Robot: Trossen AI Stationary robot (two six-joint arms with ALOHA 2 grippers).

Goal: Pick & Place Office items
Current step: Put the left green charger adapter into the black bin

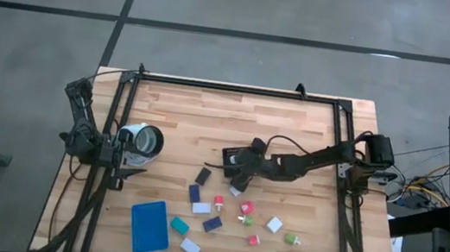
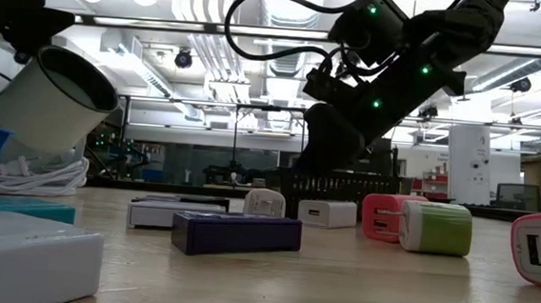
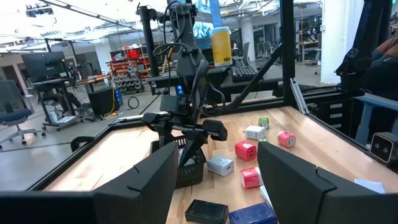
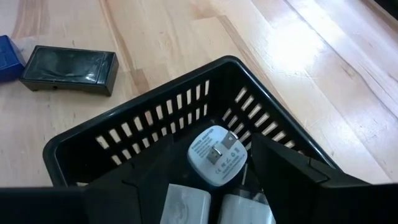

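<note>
My right gripper [image 1: 241,167] reaches over the black slotted basket [image 1: 231,155] at the table's middle, slanting down into it. Its fingers stand apart on either side of a white plug adapter [image 4: 214,155], which lies in the basket [image 4: 143,118] beside other white adapters [image 4: 186,202]. More office items lie loose on the wood toward the near edge: navy blocks [image 1: 194,192], a black block [image 4: 68,68], pink adapters [image 1: 246,207], a white one [image 1: 274,225] and a green one [image 1: 291,238]. My left gripper [image 3: 217,155] waits open at the left edge, with nothing between its fingers. My right gripper's fingers [image 4: 273,162] flank the white adapter's sides [image 4: 239,152], coming slanting down from the table's right. I cannot tell whether they touch it. The adapter rests prongs-up beside the other adapters in the basket.
A flat blue tray [image 1: 149,226] lies at the near left, with a teal block [image 1: 180,224] and a white block [image 1: 190,246] beside it. A white cylinder [image 1: 143,140] sticks out by the left arm. The table's far half is bare wood [image 1: 235,114], bounded by a black frame rail [image 1: 239,89].
</note>
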